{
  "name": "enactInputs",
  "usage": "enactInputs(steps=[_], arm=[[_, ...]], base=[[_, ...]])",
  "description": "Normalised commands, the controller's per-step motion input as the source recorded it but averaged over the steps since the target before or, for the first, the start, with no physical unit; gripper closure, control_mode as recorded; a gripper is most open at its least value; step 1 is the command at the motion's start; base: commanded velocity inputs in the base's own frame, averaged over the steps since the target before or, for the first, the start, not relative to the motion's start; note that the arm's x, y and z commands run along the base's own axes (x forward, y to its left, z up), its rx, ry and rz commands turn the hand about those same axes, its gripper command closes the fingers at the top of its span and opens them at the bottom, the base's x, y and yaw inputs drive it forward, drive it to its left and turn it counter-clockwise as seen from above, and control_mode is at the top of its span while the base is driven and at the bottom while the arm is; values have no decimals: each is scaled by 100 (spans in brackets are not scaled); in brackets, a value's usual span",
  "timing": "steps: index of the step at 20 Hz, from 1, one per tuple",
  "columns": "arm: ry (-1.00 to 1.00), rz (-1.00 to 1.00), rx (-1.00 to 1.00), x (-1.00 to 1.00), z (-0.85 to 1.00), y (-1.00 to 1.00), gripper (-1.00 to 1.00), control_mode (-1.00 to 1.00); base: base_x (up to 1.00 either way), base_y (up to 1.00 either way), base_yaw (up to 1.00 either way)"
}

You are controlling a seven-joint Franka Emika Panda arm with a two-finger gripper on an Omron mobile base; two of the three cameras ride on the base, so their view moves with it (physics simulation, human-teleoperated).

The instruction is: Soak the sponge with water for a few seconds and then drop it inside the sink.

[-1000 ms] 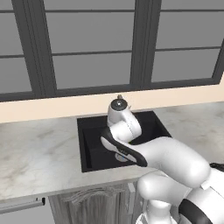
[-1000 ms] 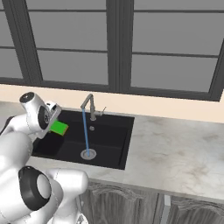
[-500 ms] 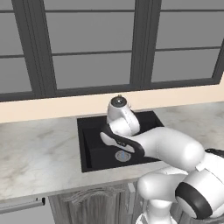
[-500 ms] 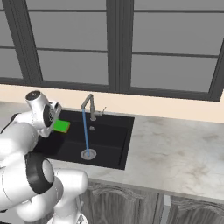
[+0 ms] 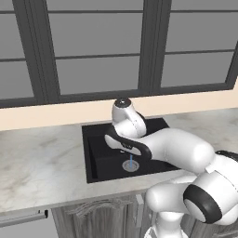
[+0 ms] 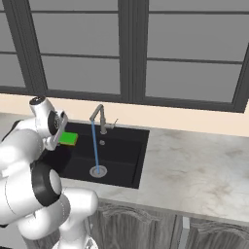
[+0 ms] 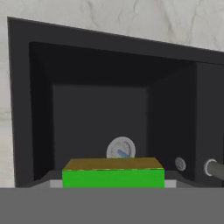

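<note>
Left base view. The white arm reaches forward over the matte-black sink [image 5: 95, 158], a deep rectangular basin set flush in a pale, veined marble bench [image 5: 42, 162]. Its bulk hides most of the basin; the round silver drain [image 5: 130, 165] shows below the forearm, with a short blue trace of the water [image 5: 131, 161] meeting it.

Right base view. The sponge [image 6: 68, 139], a small flat block with a bright green top over a thin yellow-orange layer, is held in the tool above the basin's left part, just beside the arm's wrist. The grey metal faucet [image 6: 98, 116] stands at the back edge; the thin, translucent stream falls straight to the drain, well apart from the sponge. The tool itself is partly hidden behind the wrist here.

Hand view. The sponge fills the lower middle, green face toward the camera, yellow-orange face above. The tool is pinching the block. Judged by shape and kind, the sponge should be light, soft and compressible, growing heavier and slicker once wet; the long flat faces across its short width offer the surest hold.
</note>
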Motion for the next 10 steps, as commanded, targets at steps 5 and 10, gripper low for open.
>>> enactInputs(steps=[5,10], arm=[[0,3,-4,0,-2,0,100,-100],[0,1,-3,0,-11,-14,100,-100]], base=[[0,0,0],[0,0,0]])
